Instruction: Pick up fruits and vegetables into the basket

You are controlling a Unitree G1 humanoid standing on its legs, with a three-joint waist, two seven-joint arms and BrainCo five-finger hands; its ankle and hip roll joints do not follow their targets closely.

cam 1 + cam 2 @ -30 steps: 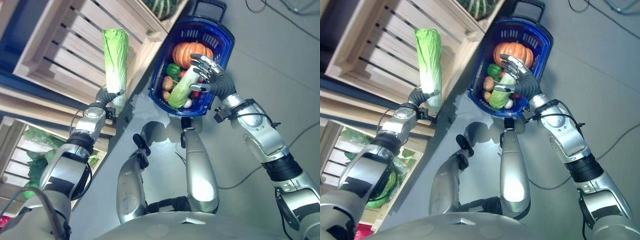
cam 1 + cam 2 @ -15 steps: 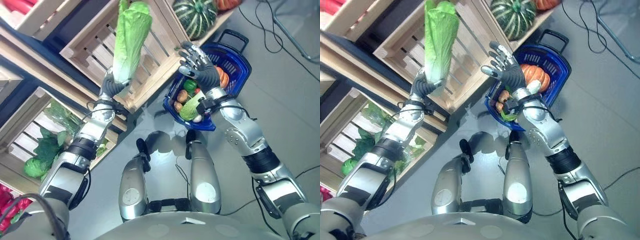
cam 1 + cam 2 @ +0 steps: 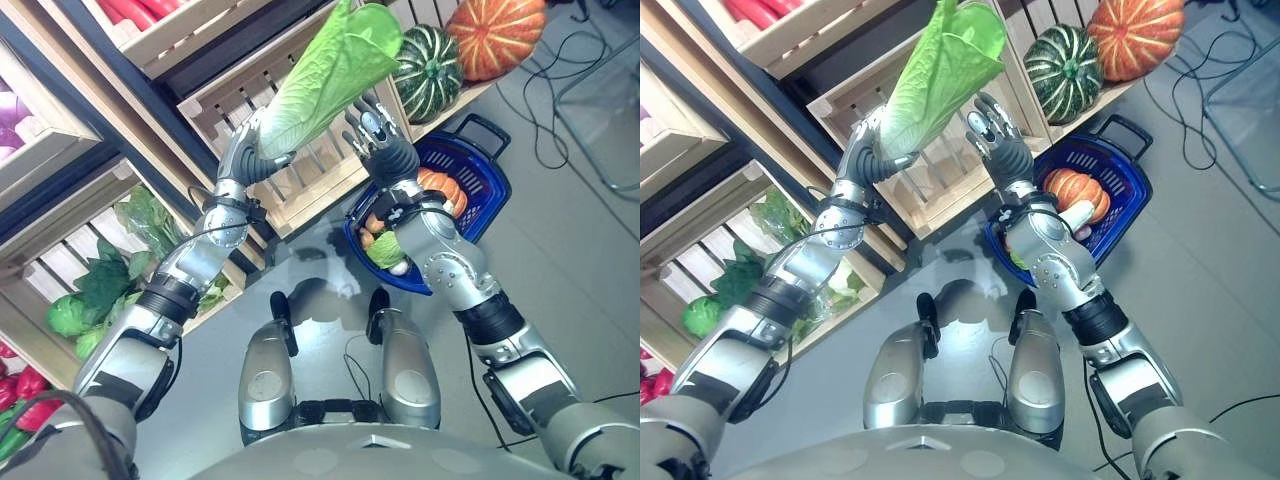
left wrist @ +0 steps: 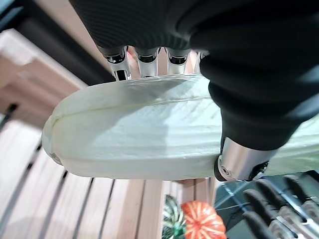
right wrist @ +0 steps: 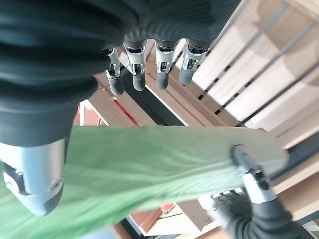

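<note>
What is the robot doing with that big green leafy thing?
The robot's left hand is curled round the white stalk end of a long cabbage, holding it up in front of the wooden crates. Its right hand is open beside the cabbage. The blue basket sits on the floor below, already holding a pumpkin.

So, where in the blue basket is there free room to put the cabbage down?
The basket has bare room at its far end, between the orange pumpkin and the black handle. The near end is crowded with small vegetables. The left hand holds the cabbage; the right hand is open beside it.
</note>
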